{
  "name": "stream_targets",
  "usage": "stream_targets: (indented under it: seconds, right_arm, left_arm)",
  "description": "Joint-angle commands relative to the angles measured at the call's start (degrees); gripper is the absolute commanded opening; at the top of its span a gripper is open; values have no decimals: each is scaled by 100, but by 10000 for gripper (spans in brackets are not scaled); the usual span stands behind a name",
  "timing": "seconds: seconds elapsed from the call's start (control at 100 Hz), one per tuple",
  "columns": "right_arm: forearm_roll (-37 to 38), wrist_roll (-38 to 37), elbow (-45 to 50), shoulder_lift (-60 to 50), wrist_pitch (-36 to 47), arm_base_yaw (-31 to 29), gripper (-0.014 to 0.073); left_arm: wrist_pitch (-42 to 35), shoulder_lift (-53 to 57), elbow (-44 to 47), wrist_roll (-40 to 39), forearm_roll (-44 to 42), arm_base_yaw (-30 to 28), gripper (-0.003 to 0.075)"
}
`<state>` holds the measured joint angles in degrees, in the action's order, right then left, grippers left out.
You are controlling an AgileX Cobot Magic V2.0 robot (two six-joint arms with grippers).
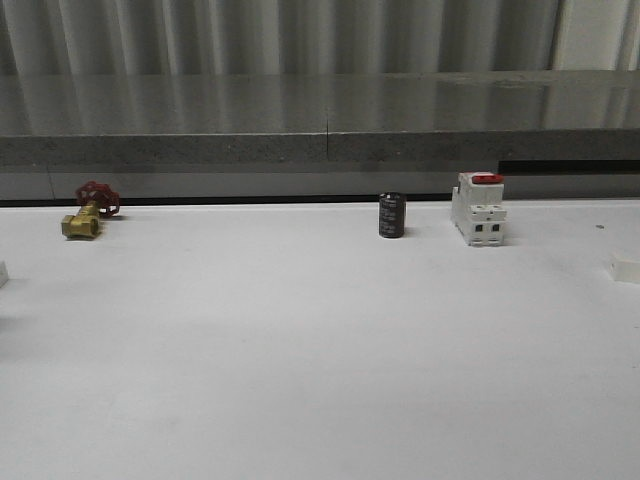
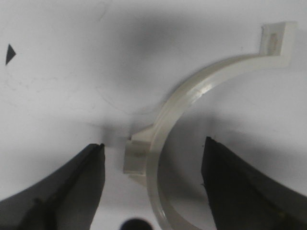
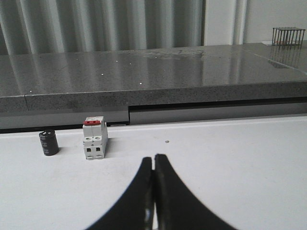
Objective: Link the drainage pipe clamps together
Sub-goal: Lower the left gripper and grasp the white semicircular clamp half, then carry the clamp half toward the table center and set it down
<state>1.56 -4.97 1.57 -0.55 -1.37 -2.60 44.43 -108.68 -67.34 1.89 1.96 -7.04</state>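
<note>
Clamp half lies between spread left fingers; black cylinder beside switch.

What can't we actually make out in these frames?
- Clamp half, left wrist view: its lower end is cut off by the frame edge; the open left gripper straddles it.
- Small white pieces at the table edges, front view: cropped, too little shown to identify.
- Black cylinder label, front view: too small to read.
- Right gripper, right wrist view: fingers shut; base cut off by the frame.
</note>
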Motion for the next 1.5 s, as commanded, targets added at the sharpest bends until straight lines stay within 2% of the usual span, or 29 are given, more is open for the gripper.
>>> stream_targets:
  seconds: [0.0, 0.2, 0.27, 0.32, 0.5, 0.66, 0.87, 1.11, 1.28, 1.49]
  right_arm:
    - [12, 58, -92, -115, 499, -21, -67]
    - [12, 58, -92, -115, 499, -21, -67]
    - [12, 58, -92, -115, 499, -21, -67]
    - [12, 58, -92, -115, 499, -21, -67]
    - [12, 58, -92, -115, 499, -21, -67]
    - [12, 58, -92, -115, 499, -21, -67]
    - [12, 58, -92, -115, 499, -21, -67]
    - [12, 58, -92, -115, 499, -21, -67]
    - [12, 58, -92, -115, 499, -21, -67]
    - [12, 58, -97, -115, 499, -21, -67]
  left_arm:
    - [-115, 150, -161, -53, 56, -21, 440]
    - [-281, 86, -161, -53, 56, -21, 439]
    - [-304, 86, -161, -53, 56, -21, 417]
    - [-304, 86, -161, -53, 56, -21, 372]
    - [-230, 86, -161, -53, 36, -21, 134]
    - [-174, 120, -161, -53, 73, -21, 33]
    - [-160, 444, -161, -53, 192, 297, 27]
    - [-197, 579, -173, -738, 300, 1273, 27]
    - [-533, 541, -261, -1194, 443, 1977, 27]
    - [-450, 212, -824, -1221, 786, 2496, 27]
